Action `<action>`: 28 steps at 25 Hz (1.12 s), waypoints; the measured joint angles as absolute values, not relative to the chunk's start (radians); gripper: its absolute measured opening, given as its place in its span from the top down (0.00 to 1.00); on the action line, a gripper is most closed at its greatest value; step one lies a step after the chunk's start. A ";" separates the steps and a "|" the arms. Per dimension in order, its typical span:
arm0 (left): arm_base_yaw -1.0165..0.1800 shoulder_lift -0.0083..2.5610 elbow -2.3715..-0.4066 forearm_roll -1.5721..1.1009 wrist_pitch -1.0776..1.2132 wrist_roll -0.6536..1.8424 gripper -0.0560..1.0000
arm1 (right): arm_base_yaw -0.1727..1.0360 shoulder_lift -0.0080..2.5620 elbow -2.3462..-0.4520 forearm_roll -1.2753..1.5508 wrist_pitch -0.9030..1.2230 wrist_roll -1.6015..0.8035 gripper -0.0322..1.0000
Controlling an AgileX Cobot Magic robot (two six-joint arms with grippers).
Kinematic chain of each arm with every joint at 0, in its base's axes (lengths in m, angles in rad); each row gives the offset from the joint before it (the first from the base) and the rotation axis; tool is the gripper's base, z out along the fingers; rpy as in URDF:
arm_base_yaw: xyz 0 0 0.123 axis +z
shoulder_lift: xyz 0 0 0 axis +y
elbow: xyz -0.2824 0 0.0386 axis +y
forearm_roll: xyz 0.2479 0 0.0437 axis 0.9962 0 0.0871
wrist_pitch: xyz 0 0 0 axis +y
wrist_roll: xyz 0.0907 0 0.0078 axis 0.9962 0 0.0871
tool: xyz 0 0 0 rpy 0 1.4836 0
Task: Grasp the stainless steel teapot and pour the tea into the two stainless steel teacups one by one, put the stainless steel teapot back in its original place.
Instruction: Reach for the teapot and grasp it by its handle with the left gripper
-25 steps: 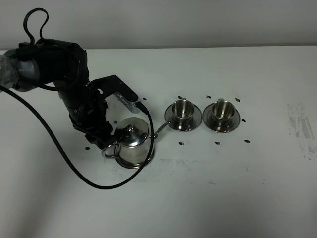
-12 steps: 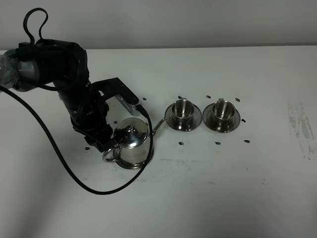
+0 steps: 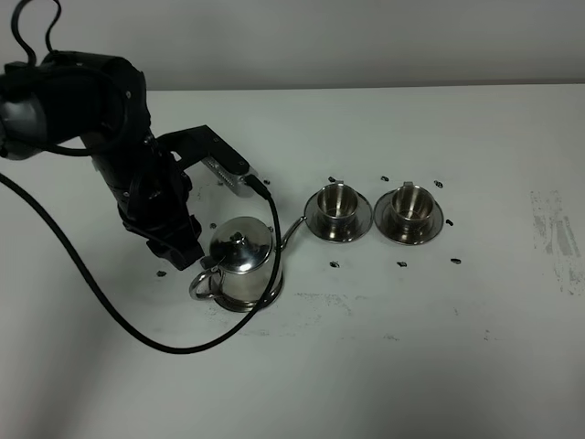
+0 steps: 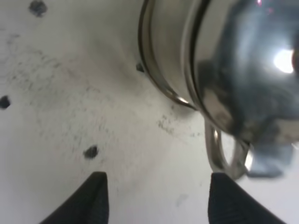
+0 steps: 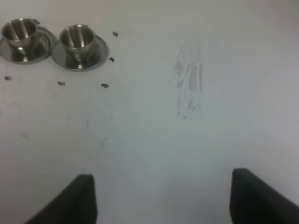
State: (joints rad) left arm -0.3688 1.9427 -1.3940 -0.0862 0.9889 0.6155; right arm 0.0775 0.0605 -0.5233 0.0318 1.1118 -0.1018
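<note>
The stainless steel teapot (image 3: 241, 260) stands upright on the table, the original place (image 3: 275, 292), left of the two stainless steel teacups (image 3: 336, 203) (image 3: 409, 206), each on its own saucer. Its spout points at the nearer cup. My left gripper (image 3: 186, 256) hovers just left of the pot. In the left wrist view the left gripper (image 4: 161, 200) is open and holds nothing. The loop handle (image 4: 223, 156) lies just ahead of one fingertip (image 4: 231, 200), beside the teapot (image 4: 243, 70) and its base rim (image 4: 156, 70). My right gripper (image 5: 170, 198) is open over bare table, far from the teacups (image 5: 18, 30) (image 5: 77, 37). No tea shows.
A black cable (image 3: 101, 293) loops from the left arm across the table in front of the teapot. Small dark marks dot the white tabletop around the cups. A scuffed grey patch (image 3: 553, 233) lies at the far right.
The left arm has drawn back up and to the left, away from the teapot's handle. The teapot stays on the table and the cups have not moved.
</note>
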 joint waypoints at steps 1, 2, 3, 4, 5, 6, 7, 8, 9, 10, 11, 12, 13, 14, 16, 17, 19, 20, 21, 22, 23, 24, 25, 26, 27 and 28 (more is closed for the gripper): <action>-0.369 1.922 -1.394 -0.086 0.996 0.600 0.51 | 0.077 0.060 -0.523 0.032 1.112 -0.102 0.40; -0.369 1.905 -1.394 -0.086 1.007 0.581 0.51 | 0.077 0.060 -0.523 0.032 1.112 -0.102 0.40; -0.369 1.884 -1.394 -0.086 1.021 0.562 0.51 | 0.077 0.060 -0.523 0.032 1.112 -0.102 0.40; -0.373 1.864 -1.394 -0.085 1.038 0.545 0.51 | 0.077 0.060 -0.523 0.032 1.112 -0.102 0.40; -0.380 1.843 -1.394 -0.085 1.052 0.526 0.51 | 0.077 0.060 -0.523 0.032 1.112 -0.102 0.40; -0.385 1.827 -1.394 -0.084 1.069 0.511 0.51 | 0.077 0.060 -0.523 0.032 1.112 -0.102 0.40; -0.396 1.807 -1.394 -0.085 1.083 0.500 0.51 | 0.077 0.060 -0.523 0.032 1.112 -0.102 0.40; -0.406 1.789 -1.393 -0.085 1.090 0.487 0.51 | 0.077 0.060 -0.523 0.032 1.112 -0.102 0.40; -0.418 1.775 -1.393 -0.085 1.095 0.476 0.51 | 0.077 0.060 -0.523 0.032 1.112 -0.102 0.40; -0.434 1.759 -1.393 -0.086 1.101 0.466 0.51 | 0.077 0.060 -0.523 0.032 1.112 -0.102 0.40; -0.446 1.751 -1.393 -0.086 1.107 0.462 0.51 | 0.077 0.060 -0.523 0.032 1.112 -0.102 0.40; -0.457 1.746 -1.393 -0.088 1.112 0.459 0.51 | 0.077 0.060 -0.523 0.032 1.112 -0.102 0.40; -0.469 1.743 -1.393 -0.091 1.118 0.458 0.51 | 0.077 0.060 -0.523 0.032 1.112 -0.102 0.40; -0.480 1.743 -1.393 -0.091 1.123 0.459 0.51 | 0.077 0.060 -0.523 0.032 1.112 -0.101 0.40; -0.497 1.743 -1.393 -0.084 1.124 0.471 0.51 | 0.077 0.060 -0.523 0.032 1.112 -0.101 0.40; -0.504 1.743 -1.393 -0.078 1.123 0.473 0.51 | 0.077 0.060 -0.523 0.032 1.112 -0.101 0.40; -0.513 1.743 -1.393 -0.059 1.122 0.476 0.51 | 0.077 0.060 -0.523 0.032 1.112 -0.101 0.40; -0.518 1.743 -1.393 -0.047 1.122 0.474 0.51 | 0.077 0.060 -0.523 0.032 1.112 -0.101 0.40; -0.519 1.743 -1.393 -0.034 1.126 0.470 0.51 | 0.077 0.060 -0.523 0.032 1.112 -0.101 0.40; -0.519 1.743 -1.393 -0.023 1.133 0.463 0.51 | 0.077 0.060 -0.523 0.032 1.112 -0.101 0.40; -0.519 1.746 -1.393 -0.009 1.141 0.451 0.51 | 0.077 0.060 -0.523 0.032 1.112 -0.101 0.40; -0.519 1.751 -1.393 0.009 1.151 0.435 0.51 | 0.077 0.060 -0.523 0.032 1.112 -0.101 0.40; -0.519 1.757 -1.393 0.023 1.160 0.423 0.51 | 0.077 0.060 -0.523 0.032 1.112 -0.101 0.40; -0.519 1.767 -1.393 0.036 1.165 0.412 0.51 | 0.077 0.060 -0.523 0.032 1.112 -0.101 0.40; -0.519 1.775 -1.393 0.042 1.166 0.406 0.51 | 0.077 0.060 -0.523 0.032 1.112 -0.101 0.40; -0.519 1.787 -1.393 0.043 1.166 0.403 0.51 | 0.077 0.060 -0.523 0.032 1.112 -0.101 0.40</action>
